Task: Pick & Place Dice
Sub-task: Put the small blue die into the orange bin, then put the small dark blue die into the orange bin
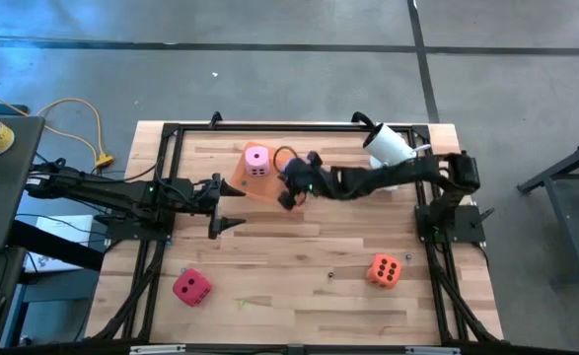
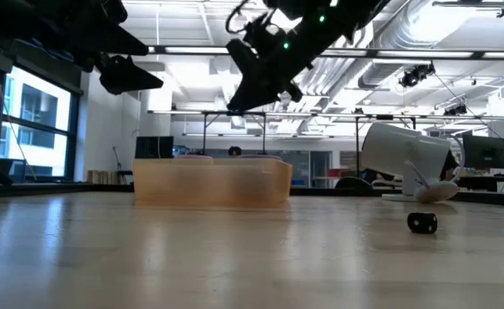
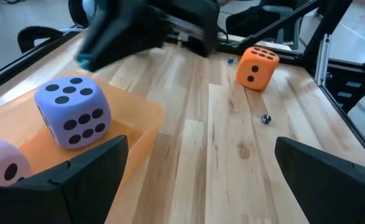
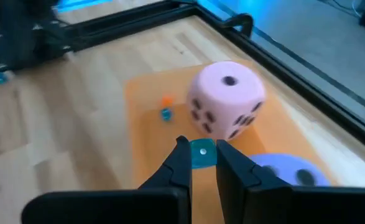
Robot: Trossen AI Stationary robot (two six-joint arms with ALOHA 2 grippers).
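Now the right gripper hangs over the orange tray at the back of the counter, and in its own wrist view the fingers are pinched on a tiny teal die, a far smaller piece than the big soft cubes. Two of those cubes already sit in the tray: the pink die and, just beside it, the lavender die, which the arm covers from above. A couple of other tiny dice, one orange and one blue, seem to lie on the tray floor near the pink one, though they are too small to be sure of. So this looks like the placing step, with the load poised above the tray. The next move, I'd say, is simply to part the fingers over bare tray floor, clear of the pink die, and lift away. The left gripper waits near the tray's edge with its fingers wide apart and empty. The orange die and the red die are both out on the front of the counter, well apart, and a small dark die lies loose on the wood.
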